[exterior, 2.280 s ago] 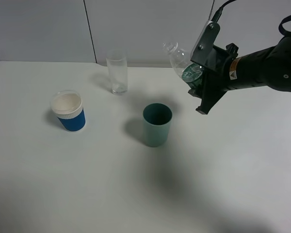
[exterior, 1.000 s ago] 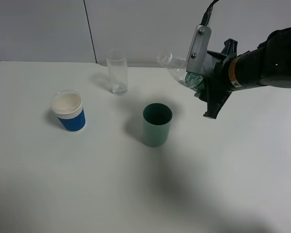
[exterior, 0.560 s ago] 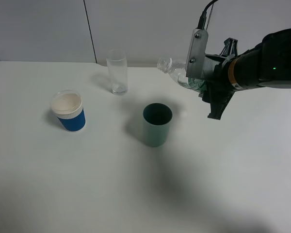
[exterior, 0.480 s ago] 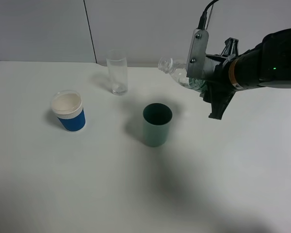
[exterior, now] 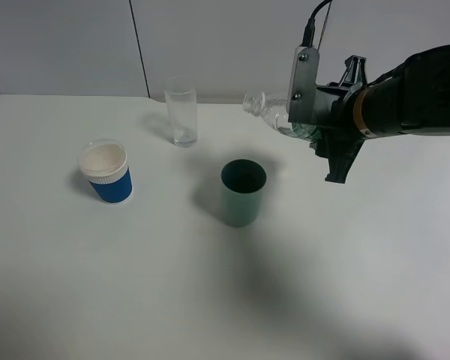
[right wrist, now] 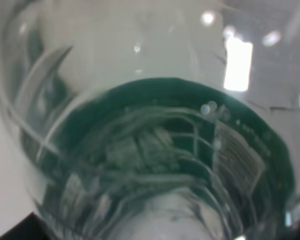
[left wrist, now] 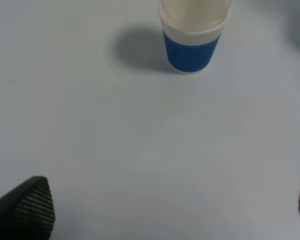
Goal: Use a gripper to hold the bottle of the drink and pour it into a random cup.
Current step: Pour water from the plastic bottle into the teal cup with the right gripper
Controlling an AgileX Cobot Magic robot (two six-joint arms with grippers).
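- the right gripper (exterior: 315, 132) is clamped tight around the green-labelled body of the bottle (exterior: 274, 112), which hangs in the air above the table (exterior: 135, 292), tipped almost onto its side with the open neck pointing toward the middle.
- the teal cup (exterior: 243, 193) stands upright below the neck and a bit nearer to me. from the high view i can't say the mouth is truly over the opening (depth is hard to read here).
- i see no stream, so i'd judge the pour is only about to start.
- to do it well, bring the mouth squarely over the cup's opening before tipping any further, and lower it closer to the rim so less splashes.
- then roll the wrist slowly; a sudden tilt would probably send a gulp past the far edge.
- the grip should stay firm but not tighter, since thin plastic like this may buckle or squirt.
- the clear glass (exterior: 181, 111) sits behind, not far from the neck, and the blue paper cup (exterior: 106, 174) is well apart; aim away from both.
- the left gripper (left wrist: 165, 210) has its fingers wide apart with nothing in them, high over the table and well short of the blue paper cup.
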